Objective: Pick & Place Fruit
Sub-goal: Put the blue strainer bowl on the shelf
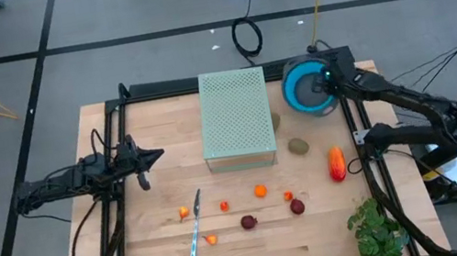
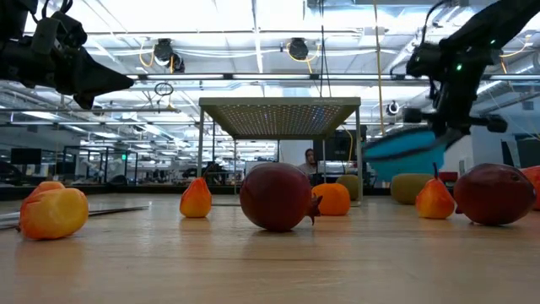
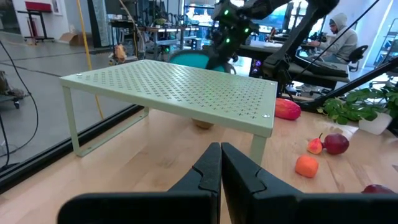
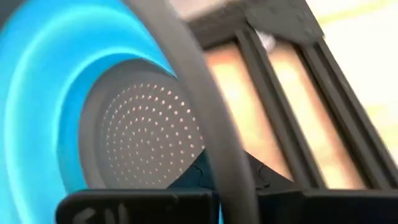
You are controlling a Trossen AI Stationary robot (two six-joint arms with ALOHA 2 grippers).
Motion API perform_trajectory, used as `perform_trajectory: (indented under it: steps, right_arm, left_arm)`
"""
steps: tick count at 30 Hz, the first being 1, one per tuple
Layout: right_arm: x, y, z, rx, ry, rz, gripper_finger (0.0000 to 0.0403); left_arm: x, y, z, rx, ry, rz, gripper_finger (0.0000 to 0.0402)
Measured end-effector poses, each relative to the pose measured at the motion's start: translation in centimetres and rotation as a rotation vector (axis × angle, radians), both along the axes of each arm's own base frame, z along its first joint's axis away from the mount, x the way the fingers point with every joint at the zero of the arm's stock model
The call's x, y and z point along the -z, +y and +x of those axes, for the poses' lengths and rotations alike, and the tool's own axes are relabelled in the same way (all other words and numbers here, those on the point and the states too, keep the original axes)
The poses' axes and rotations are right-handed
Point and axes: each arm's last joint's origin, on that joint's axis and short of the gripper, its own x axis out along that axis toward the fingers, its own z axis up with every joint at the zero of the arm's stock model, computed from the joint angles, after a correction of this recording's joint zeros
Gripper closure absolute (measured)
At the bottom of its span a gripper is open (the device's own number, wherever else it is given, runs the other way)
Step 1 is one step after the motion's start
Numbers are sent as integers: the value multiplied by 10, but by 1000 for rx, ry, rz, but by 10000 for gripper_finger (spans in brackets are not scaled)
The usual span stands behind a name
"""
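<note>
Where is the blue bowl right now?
From above, the blue bowl sits at the table's far right corner, beside the green rack, gripped on its rim by the right gripper.

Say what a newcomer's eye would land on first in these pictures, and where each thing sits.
The bright blue bowl at the table's far right corner stands out first, with the right tool shut on its rim. Next comes the pale green perforated rack at the far middle. Small fruit lie scattered along the near side, by a silver knife.
</note>
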Motion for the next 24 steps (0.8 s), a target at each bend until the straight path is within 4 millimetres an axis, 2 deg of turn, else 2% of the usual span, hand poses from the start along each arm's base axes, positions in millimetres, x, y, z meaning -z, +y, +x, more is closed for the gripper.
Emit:
perform_trajectory:
  steps: [12, 20, 24]
  right_arm:
    - [-66, 18, -8, -126, -408, -436, 402]
    - [-90, 20, 0, -426, -536, -615, 402]
    - [-99, 21, 3, -610, -526, -717, 402]
  left_arm:
    - [-7, 0, 0, 0, -71, 2, 392]
    - [-11, 0, 0, 0, -113, 4, 392]
    - [-12, 0, 0, 1, -129, 1, 392]
